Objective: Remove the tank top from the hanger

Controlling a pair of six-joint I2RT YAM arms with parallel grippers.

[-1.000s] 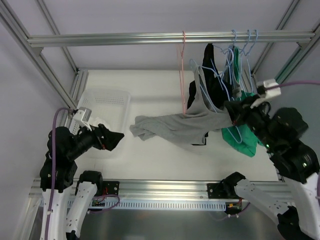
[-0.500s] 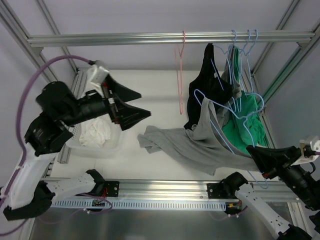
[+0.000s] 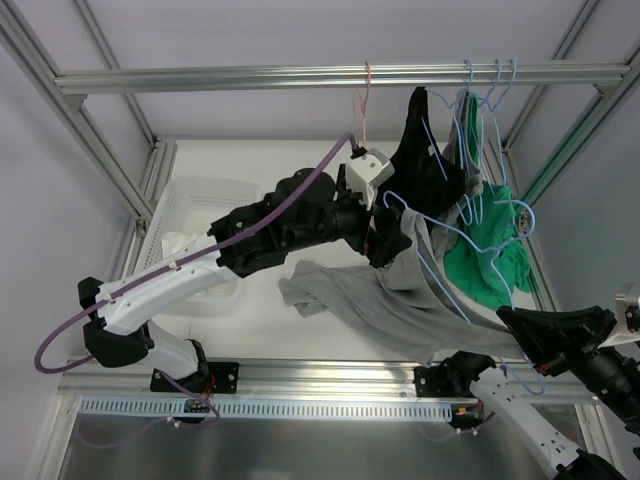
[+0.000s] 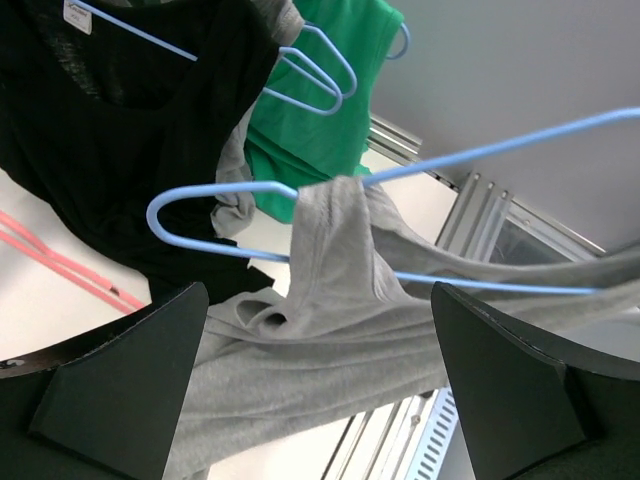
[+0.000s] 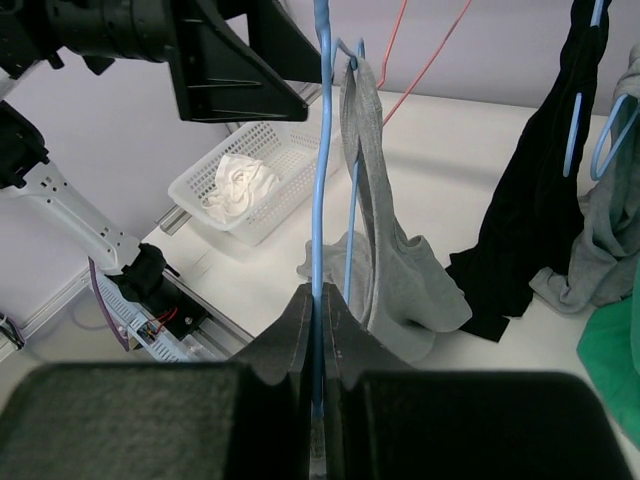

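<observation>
- Holding the blue hanger (image 5: 320,150) is the job of my right tool (image 5: 320,300): its fingers are pressed together on the wire, at the near right of the desk (image 3: 270,160).
- My left tool (image 4: 318,290) is spread fully wide and holds nothing. It faces the hanger's shoulder from close by.
- The grey tank top (image 3: 400,310) hangs on that hanger by a strap (image 4: 325,230) looped over the wire. I cannot tell where the other strap lies. The body trails down and appears to rest on the desk.
- Step in hand, as I judge it: take the strap with the left tool.
- Centre the strap between the spread fingers before closing. Pinch fabric only, never the wire.
- Grip where the strap hangs free below the wire, so it can slide toward the hanger's curved end.
- Hold the right tool steady so the hanger does not swing during the pinch.
- Stay apart from the black top (image 4: 120,120) and the green top (image 4: 370,40) hanging behind. Catching either would drag the wrong garment.
</observation>
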